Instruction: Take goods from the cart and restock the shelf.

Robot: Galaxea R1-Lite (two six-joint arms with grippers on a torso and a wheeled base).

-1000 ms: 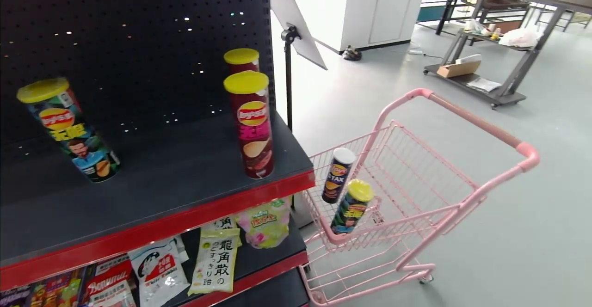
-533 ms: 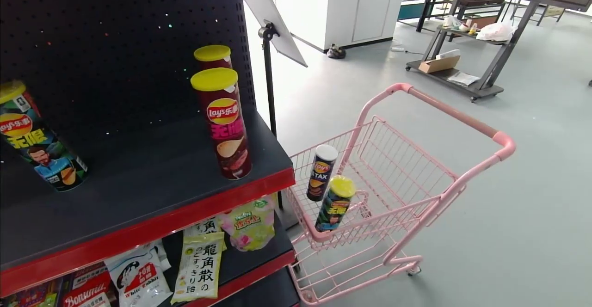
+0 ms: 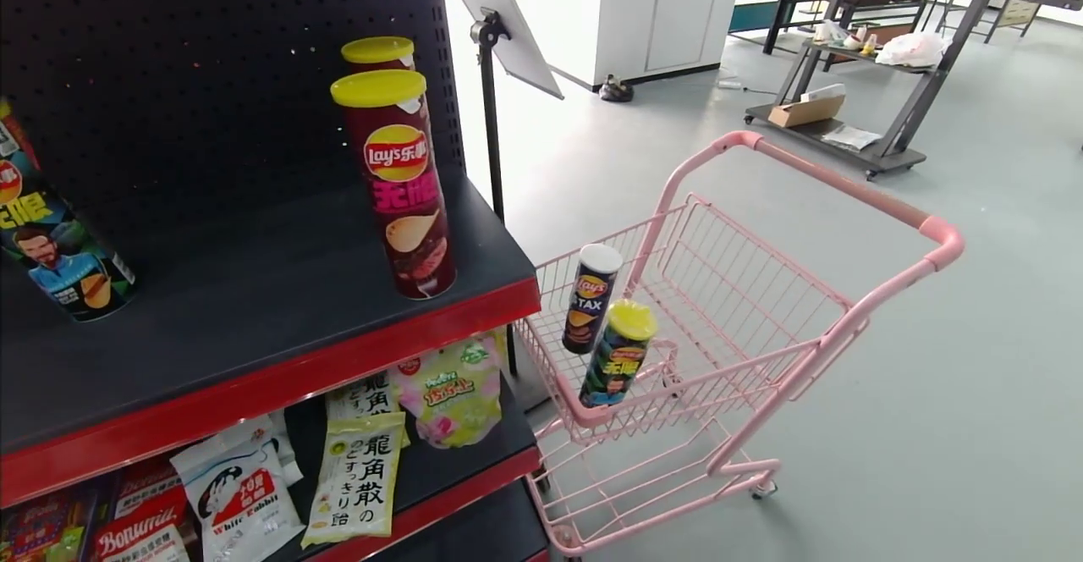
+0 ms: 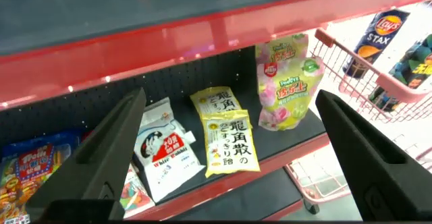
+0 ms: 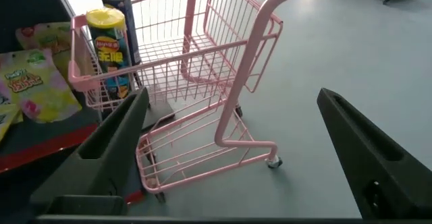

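Note:
A pink cart stands to the right of the black shelf with its red front edge. Two chip cans stand in the cart's front corner: a black can with a white lid and a dark can with a yellow lid. On the shelf's top board stand a maroon can, a second one behind it, and a blue-green can at far left. My left gripper is open before the lower shelf. My right gripper is open, near the cart and the yellow-lidded can.
Snack bags lie on the lower shelf: a white one, a yellow one, a pink-green pouch. A stand with a white board rises behind the shelf's corner. A dark rack stands far back right. Open grey floor lies beyond the cart.
The head camera has shifted, so shelf and cart sit further left and higher in the picture. The cans themselves have not moved.

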